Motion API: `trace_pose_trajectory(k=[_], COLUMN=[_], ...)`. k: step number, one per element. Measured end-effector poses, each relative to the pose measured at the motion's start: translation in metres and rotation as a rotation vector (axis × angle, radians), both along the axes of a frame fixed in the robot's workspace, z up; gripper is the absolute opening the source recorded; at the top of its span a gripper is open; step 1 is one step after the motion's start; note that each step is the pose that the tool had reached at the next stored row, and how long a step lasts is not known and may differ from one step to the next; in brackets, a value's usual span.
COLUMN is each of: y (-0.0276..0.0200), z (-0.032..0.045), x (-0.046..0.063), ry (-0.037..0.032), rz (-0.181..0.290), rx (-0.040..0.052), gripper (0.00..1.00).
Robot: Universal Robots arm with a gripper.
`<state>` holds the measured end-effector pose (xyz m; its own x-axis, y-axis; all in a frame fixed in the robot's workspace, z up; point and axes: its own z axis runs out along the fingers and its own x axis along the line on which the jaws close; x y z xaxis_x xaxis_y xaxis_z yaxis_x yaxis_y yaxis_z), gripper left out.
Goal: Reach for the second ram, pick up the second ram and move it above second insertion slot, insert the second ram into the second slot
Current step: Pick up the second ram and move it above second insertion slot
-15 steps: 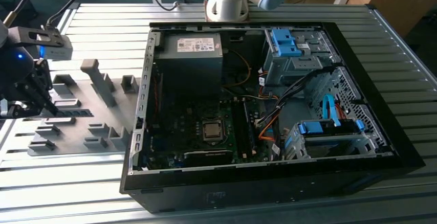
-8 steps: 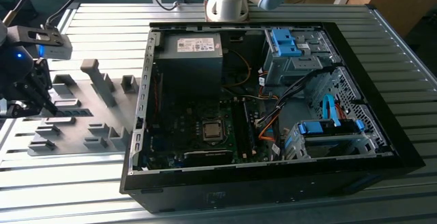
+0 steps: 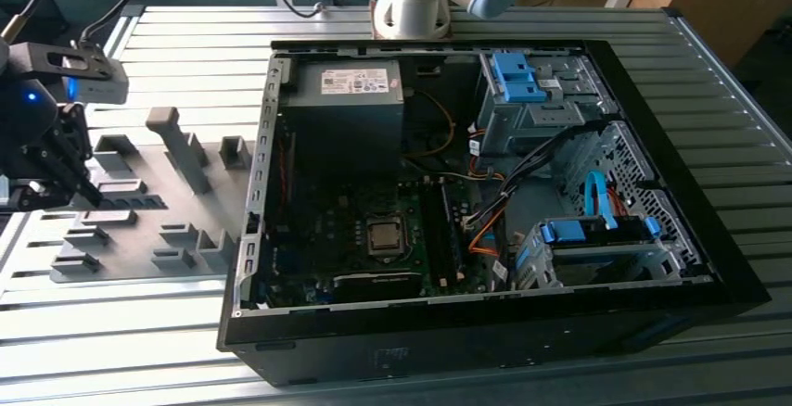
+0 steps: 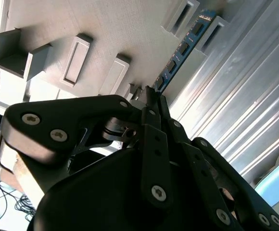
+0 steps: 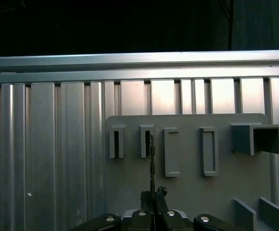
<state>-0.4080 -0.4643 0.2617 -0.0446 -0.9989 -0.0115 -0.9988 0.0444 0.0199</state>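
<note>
A ribbed metal counter (image 3: 124,332) holds an open computer case (image 3: 693,267) and, at the exterior view's left, a gray tray (image 5: 192,192). Over the tray hangs the gripper (image 5: 153,195), jaws pinching the second ram (image 4: 183,48), whose far end sits between two tray holders.

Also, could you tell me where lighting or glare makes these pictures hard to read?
Second wrist view: the sunlit table glares white beside the ram; first wrist view: everything beyond the table is black; exterior view: the table glares white at the left, and the case interior is dim.
</note>
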Motion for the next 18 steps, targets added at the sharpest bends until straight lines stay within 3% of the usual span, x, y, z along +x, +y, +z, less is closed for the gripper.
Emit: trace_pose_trajectory(k=[18], y=[0.0000], z=[0.0050], x=[0.0000], ry=[0.0001], rz=[0.000], rx=[-0.0001], gripper=[0.14])
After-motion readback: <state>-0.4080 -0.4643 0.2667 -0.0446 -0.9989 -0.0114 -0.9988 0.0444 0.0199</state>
